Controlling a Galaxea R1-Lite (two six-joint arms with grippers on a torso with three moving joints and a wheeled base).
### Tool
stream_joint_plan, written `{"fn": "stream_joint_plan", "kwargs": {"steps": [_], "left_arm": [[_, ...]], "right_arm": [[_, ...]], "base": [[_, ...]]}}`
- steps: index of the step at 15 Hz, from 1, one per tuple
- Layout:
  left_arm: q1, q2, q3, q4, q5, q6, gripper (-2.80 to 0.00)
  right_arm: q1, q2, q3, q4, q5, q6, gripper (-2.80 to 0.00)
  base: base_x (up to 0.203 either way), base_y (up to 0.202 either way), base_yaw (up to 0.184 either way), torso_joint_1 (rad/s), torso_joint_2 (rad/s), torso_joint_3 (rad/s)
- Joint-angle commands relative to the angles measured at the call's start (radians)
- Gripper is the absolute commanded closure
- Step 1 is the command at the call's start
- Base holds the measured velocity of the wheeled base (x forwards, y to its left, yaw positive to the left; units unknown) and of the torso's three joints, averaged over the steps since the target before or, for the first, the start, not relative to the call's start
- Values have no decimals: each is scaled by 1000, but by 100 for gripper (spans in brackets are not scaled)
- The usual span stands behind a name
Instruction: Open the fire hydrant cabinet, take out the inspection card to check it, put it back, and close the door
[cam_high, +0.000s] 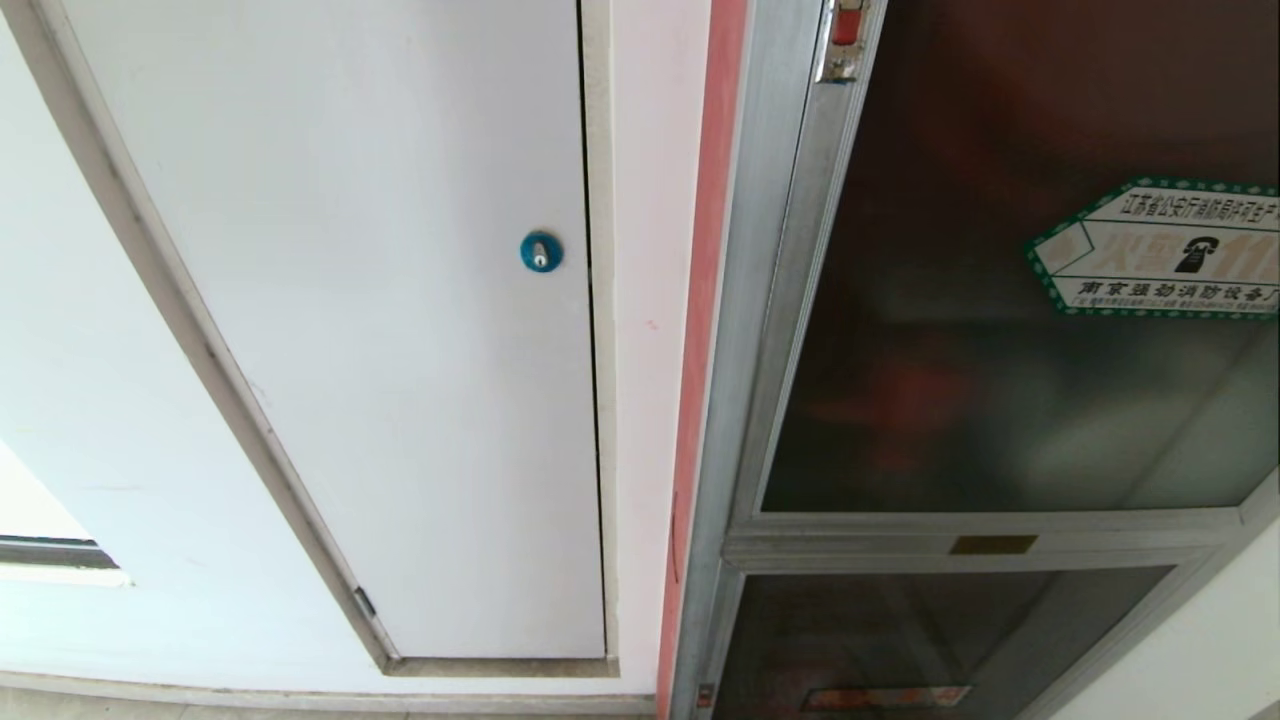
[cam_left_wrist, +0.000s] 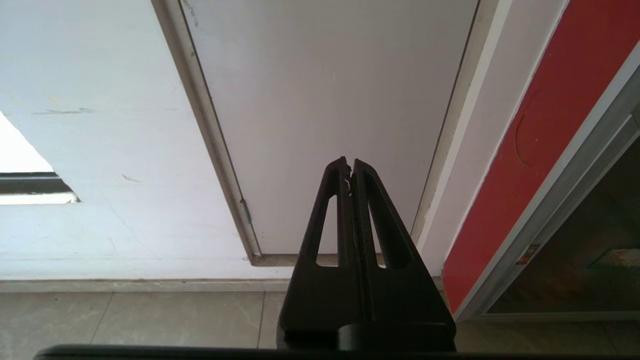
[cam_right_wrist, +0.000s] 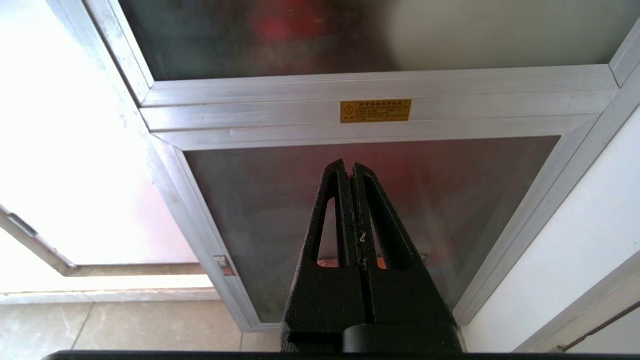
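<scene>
A white wall (cam_high: 90, 400) fills the left of the head view, with a white door (cam_high: 400, 350) set in it, a round blue lock (cam_high: 541, 251) near that door's edge. To its right runs a red strip (cam_high: 705, 300), then the silver frame of the cabinet (cam_high: 745, 400). The cabinet's door (cam_high: 1000, 350) is closed: a dark frosted-glass panel with blurred red shapes behind it, a green-bordered telephone sticker (cam_high: 1160, 250) on the glass and a red latch (cam_high: 846, 25) at the top of its frame. Below it sits a smaller dark glass panel (cam_high: 900, 640) with a red label (cam_high: 885, 697) near its foot. A small yellow plate (cam_right_wrist: 375, 110) is fixed to the rail between the two panels. Pale floor tiles (cam_left_wrist: 125, 320) meet the wall at the bottom.

Neither arm shows in the head view. The left gripper (cam_left_wrist: 349, 162) points toward the foot of the white door, fingers pressed together and holding nothing. The right gripper (cam_right_wrist: 349, 165) points at the lower glass panel, likewise closed and empty.
</scene>
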Motion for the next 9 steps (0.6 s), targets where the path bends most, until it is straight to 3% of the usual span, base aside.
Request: {"fn": "stream_joint_plan", "kwargs": {"steps": [1,9], "left_arm": [[0,1,0,0,0,0,0],[0,1,0,0,0,0,0]], "right_arm": [[0,1,0,0,0,0,0],[0,0,0,-2,-2,28,0]], "base": [[0,0,0,0,0,0],[0,0,0,0,0,0]]}}
